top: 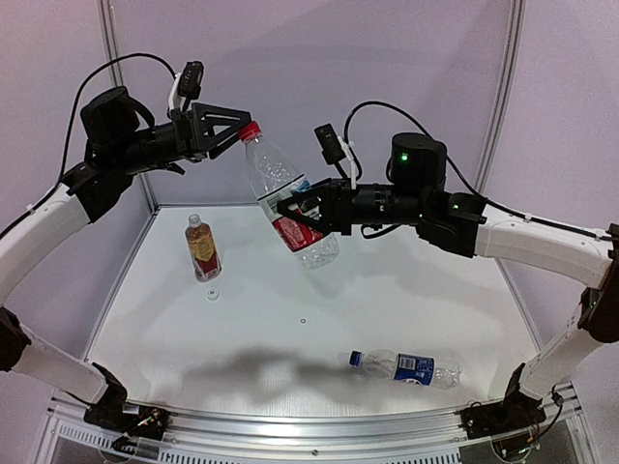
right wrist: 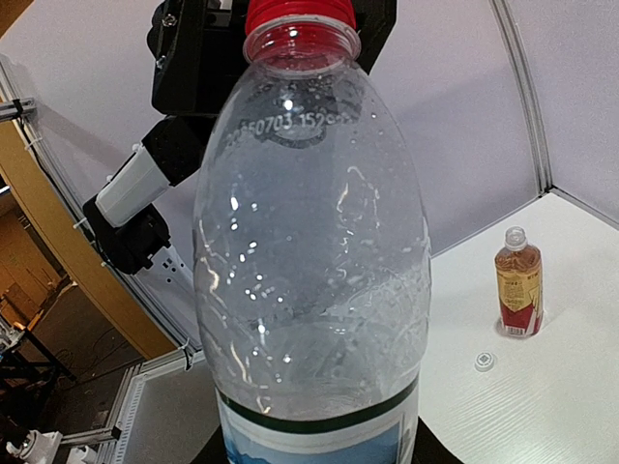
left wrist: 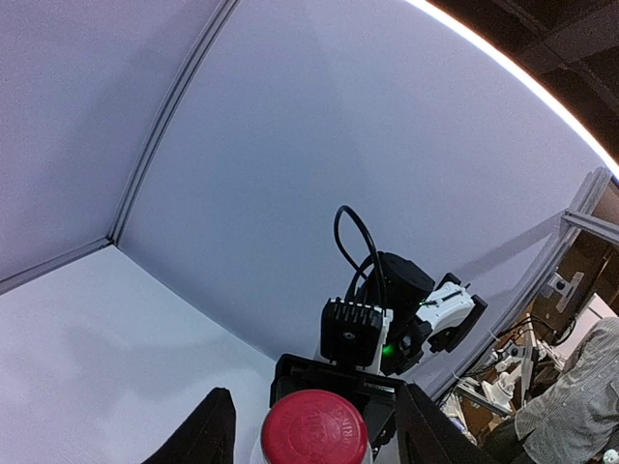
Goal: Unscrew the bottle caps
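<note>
My right gripper (top: 302,215) is shut on the clear bottle (top: 286,198) with the red-white label and holds it tilted in the air over the table. In the right wrist view this bottle (right wrist: 309,242) fills the frame, and its red cap (right wrist: 298,14) is at the top. My left gripper (top: 236,135) is at the red cap (top: 250,129). In the left wrist view the cap (left wrist: 314,430) sits between the two black fingers (left wrist: 208,435), with a gap on each side. The amber bottle (top: 202,247) stands uncapped, with a white cap (top: 212,294) lying beside it.
A bottle with a blue label (top: 406,367) lies on its side near the front right of the table (top: 319,319), its blue cap (top: 356,359) on. The right wrist view also takes in the amber bottle (right wrist: 519,290) and the white cap (right wrist: 485,362). White walls stand behind.
</note>
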Controlling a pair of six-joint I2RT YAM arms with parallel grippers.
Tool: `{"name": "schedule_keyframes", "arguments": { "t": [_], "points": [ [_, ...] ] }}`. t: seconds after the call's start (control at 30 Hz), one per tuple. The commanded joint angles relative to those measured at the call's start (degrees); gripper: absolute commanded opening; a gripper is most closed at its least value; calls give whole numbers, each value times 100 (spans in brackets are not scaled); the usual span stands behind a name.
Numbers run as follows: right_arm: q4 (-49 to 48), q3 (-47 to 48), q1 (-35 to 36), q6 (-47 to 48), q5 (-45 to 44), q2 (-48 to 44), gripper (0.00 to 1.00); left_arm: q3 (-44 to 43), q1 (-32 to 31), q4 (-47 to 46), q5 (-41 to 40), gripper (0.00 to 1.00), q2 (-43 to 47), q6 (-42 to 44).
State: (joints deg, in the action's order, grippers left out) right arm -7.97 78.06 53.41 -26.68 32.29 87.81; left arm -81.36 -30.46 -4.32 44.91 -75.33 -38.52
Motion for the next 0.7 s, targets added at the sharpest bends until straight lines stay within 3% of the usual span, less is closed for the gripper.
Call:
{"name": "schedule_keyframes", "arguments": {
  "t": [0.0,0.1,0.37,0.5,0.67],
  "points": [
    [48,139,-32,-61,62,40,39,-240,-60,-144,162,53,-145,47],
    [49,152,-32,-75,75,60,38,-248,-79,-118,175,46,-175,54],
    [30,182,-32,-95,42,132,38,-285,-81,233,21,11,-176,160],
    [303,267,-28,104,-287,237,38,-353,-179,980,-528,9,-141,330],
    [1292,567,-31,793,-1854,546,36,-872,-456,2388,-2134,9,-160,191]
  ]
}}
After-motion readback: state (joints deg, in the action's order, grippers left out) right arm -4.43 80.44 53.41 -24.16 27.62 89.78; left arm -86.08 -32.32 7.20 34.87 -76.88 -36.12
